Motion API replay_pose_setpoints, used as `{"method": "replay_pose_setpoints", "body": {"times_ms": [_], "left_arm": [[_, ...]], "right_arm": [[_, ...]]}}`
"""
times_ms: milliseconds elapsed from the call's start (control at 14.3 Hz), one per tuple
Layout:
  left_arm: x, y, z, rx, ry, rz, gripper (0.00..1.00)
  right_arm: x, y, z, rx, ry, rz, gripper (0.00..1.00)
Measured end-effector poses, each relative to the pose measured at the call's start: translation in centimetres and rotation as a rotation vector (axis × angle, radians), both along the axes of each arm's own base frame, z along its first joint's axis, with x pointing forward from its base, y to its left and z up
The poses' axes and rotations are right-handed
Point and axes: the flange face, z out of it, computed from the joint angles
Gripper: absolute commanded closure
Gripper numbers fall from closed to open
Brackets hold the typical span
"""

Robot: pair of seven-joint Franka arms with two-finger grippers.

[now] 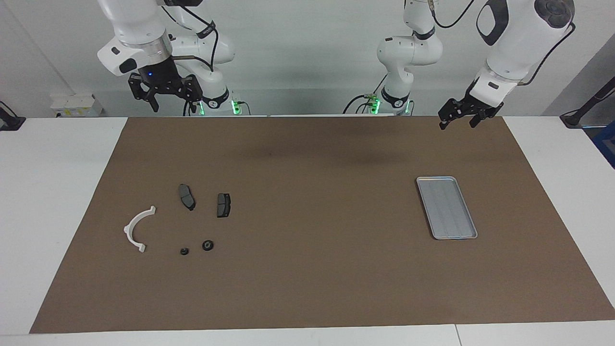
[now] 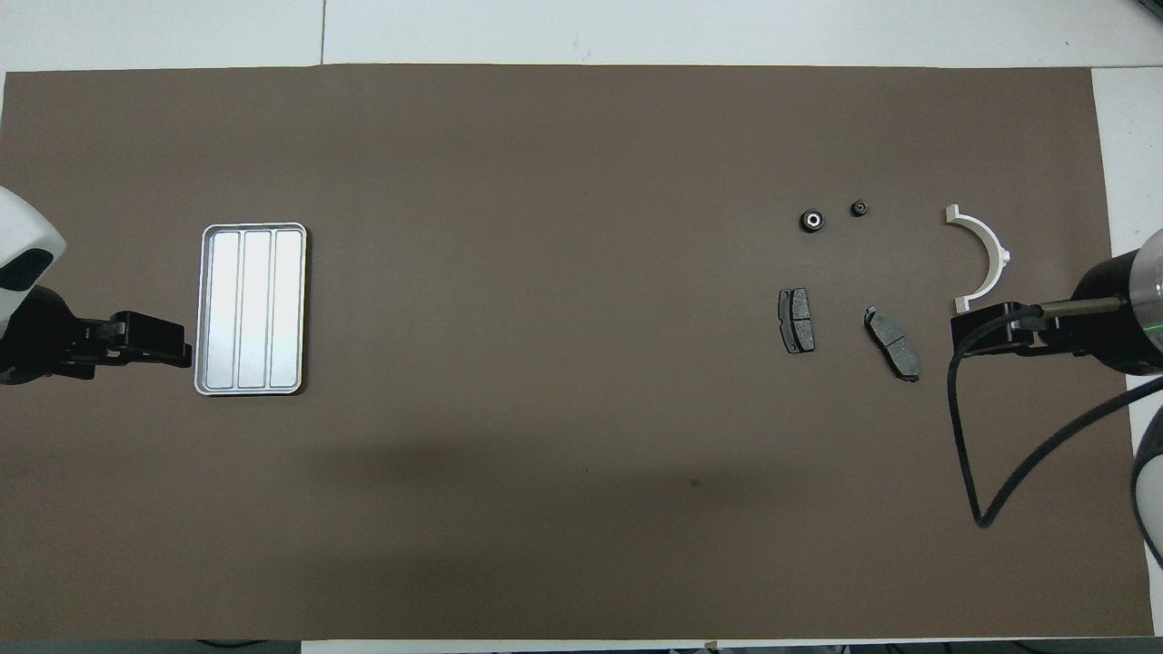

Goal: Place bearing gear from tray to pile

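Note:
The silver tray [image 1: 447, 207] [image 2: 252, 309] lies on the brown mat toward the left arm's end, with nothing in it. Toward the right arm's end is the pile: a white curved bracket [image 1: 137, 228] [image 2: 986, 254] and two dark brake pads [image 1: 187, 196] [image 1: 223, 204]. Farther from the robots than the pads lies a small black ring that looks like the bearing gear [image 1: 207, 245] [image 2: 810, 220]. A smaller black round part [image 1: 184, 251] [image 2: 859, 209] lies beside it. My right gripper [image 1: 173, 108] [image 2: 956, 332] hangs open and high over the mat's right end. My left gripper [image 1: 457, 126] [image 2: 186, 352] waits open, high over the mat's left end.
The brown mat [image 1: 317, 269] covers most of the white table [image 1: 57, 192]. A black cable [image 2: 968, 436] loops down from the right arm's wrist. Between the tray and the pile is bare mat.

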Motion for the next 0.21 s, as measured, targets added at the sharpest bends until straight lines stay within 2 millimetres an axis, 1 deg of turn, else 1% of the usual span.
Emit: {"method": "replay_pose_setpoints", "body": {"times_ms": [210], "left_arm": [[0.00, 0.00, 0.00, 0.000, 0.000, 0.000, 0.00]], "right_arm": [[-0.03, 0.10, 0.36, 0.023, -0.006, -0.002, 0.00]]}}
